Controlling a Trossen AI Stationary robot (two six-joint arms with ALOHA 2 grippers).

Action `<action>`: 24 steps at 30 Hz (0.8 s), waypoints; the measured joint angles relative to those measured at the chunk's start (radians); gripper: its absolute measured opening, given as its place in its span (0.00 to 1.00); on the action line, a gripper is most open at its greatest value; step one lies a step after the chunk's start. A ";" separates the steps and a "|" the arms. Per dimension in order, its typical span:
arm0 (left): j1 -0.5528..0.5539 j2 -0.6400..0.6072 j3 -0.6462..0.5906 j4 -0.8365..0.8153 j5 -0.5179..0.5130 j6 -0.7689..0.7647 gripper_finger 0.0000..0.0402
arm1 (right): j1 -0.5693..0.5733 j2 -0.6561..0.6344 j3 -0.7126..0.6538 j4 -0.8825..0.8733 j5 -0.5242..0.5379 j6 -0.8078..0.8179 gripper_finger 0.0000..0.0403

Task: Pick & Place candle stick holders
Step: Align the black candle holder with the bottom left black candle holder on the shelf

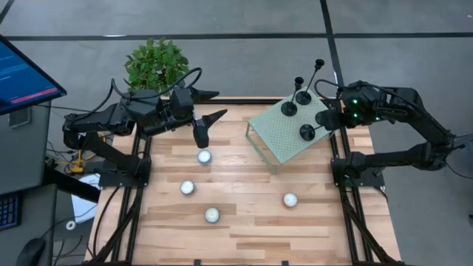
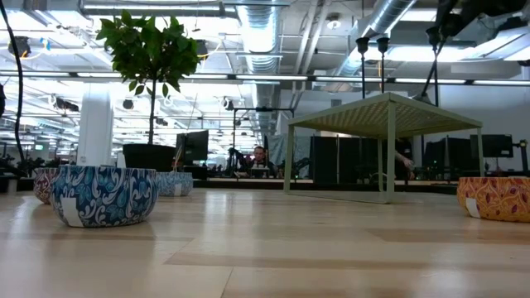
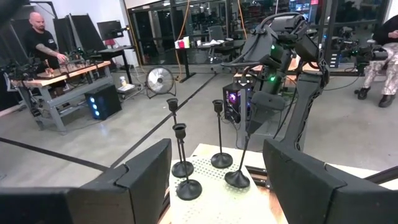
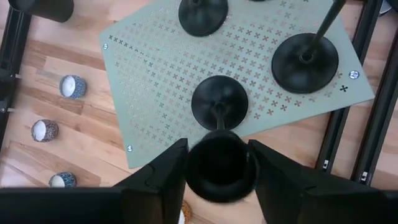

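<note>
Black candle stick holders stand by their disc bases on a pale green perforated stand (image 1: 284, 133) at the far right of the table. My right gripper (image 4: 219, 177) is over the stand's near right part, shut on one holder (image 1: 307, 131). Three others (image 3: 221, 160) (image 3: 182, 168) (image 3: 188, 188) stand upright beside it. My left gripper (image 1: 220, 104) is open and empty above the table's far left, pointing toward the stand. My right gripper pinches the holder's cup (image 4: 221, 163) at the top of the stem between its two fingers, coming from above and pointing down. The holder's disc base (image 4: 219, 102) is on the stand. In the left wrist view its stem (image 3: 244, 155) leans, while the other stems are upright.
Several white tealights in patterned cups lie on the wooden table (image 1: 205, 157) (image 1: 188, 188) (image 1: 212, 215) (image 1: 290, 199). A potted plant (image 1: 155, 65) stands behind the far left edge. The stand's thin legs (image 2: 389, 157) raise it above the table.
</note>
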 joint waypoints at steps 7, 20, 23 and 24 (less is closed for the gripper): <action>0.000 0.000 0.000 0.000 0.000 0.000 0.63 | 0.000 0.016 0.000 0.000 0.000 -0.020 0.52; 0.000 0.030 0.000 -0.002 0.000 -0.001 0.63 | 0.014 0.011 0.061 0.000 -0.002 -0.023 0.43; 0.000 0.057 0.000 -0.014 0.004 -0.024 0.63 | 0.045 -0.007 0.112 0.000 -0.018 -0.022 0.39; -0.001 0.065 -0.001 -0.036 0.004 -0.035 0.63 | 0.058 -0.015 0.123 0.000 -0.031 -0.021 0.39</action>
